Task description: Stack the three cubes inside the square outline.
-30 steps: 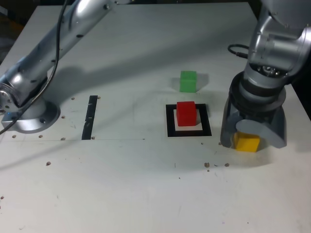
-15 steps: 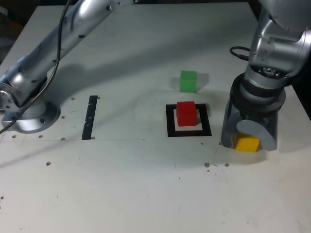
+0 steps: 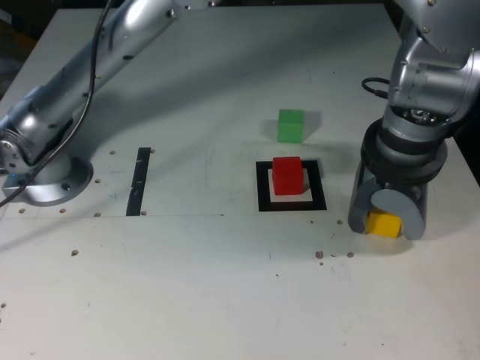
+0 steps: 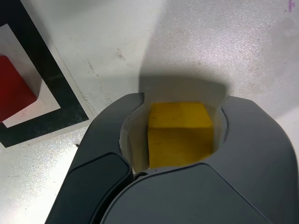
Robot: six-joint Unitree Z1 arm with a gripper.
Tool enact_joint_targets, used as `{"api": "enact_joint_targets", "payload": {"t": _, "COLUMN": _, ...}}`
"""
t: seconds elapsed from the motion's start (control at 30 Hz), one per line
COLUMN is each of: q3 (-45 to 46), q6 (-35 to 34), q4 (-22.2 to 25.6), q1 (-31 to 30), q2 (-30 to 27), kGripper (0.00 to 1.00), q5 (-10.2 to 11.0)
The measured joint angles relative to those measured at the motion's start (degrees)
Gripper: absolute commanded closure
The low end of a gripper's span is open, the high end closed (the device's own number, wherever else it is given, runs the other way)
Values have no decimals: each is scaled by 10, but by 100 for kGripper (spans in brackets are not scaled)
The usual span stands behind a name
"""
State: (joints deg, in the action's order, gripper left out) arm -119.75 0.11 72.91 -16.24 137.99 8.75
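Observation:
My gripper [image 3: 386,222] stands low over the table at the exterior view's right, shut on the yellow cube [image 3: 384,224]. The wrist view shows that yellow cube [image 4: 180,133] held between the two dark jaws of the gripper [image 4: 180,140], one jaw against each side. The red cube [image 3: 287,175] sits inside the square outline [image 3: 262,192] of black tape, to the exterior view's left of the gripper. A corner of the red cube [image 4: 11,91] and the square outline [image 4: 60,88] also show in the wrist view. The green cube [image 3: 290,125] rests alone behind the outline.
A straight black tape strip [image 3: 140,180] lies at the exterior view's left, near the arm's base [image 3: 45,178]. The silver arm link [image 3: 97,67] slants over the table's back left. Small dark specks [image 3: 319,255] dot the white tabletop in front.
The jaws have drawn together around the yellow cube, from wide apart to tight on its sides. The gripper shifted slightly downward. The red and green cubes have stayed put.

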Motion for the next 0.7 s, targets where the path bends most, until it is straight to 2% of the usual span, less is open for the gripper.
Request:
{"api": "enact_joint_targets", "payload": {"t": 0.1, "q3": 2, "q6": 0, "q4": -2, "q1": 0, "q2": -2, "kGripper": 69, "q5": 3}}
{"api": "enact_joint_targets", "payload": {"t": 0.27, "q3": 5, "q6": 9, "q4": 1, "q1": 0, "q2": -16, "kGripper": 74, "q5": 22}}
{"api": "enact_joint_targets", "payload": {"t": 0.37, "q3": 6, "q6": 24, "q4": 18, "q1": -1, "q2": -48, "kGripper": 75, "q5": 32}}
{"api": "enact_joint_targets", "payload": {"t": 0.53, "q3": 34, "q6": 34, "q4": 73, "q1": -3, "q2": -120, "kGripper": 75, "q5": 47}}
{"api": "enact_joint_targets", "payload": {"t": 0.7, "q3": 90, "q6": -31, "q4": 98, "q1": 3, "q2": -184, "kGripper": 75, "q5": 46}}
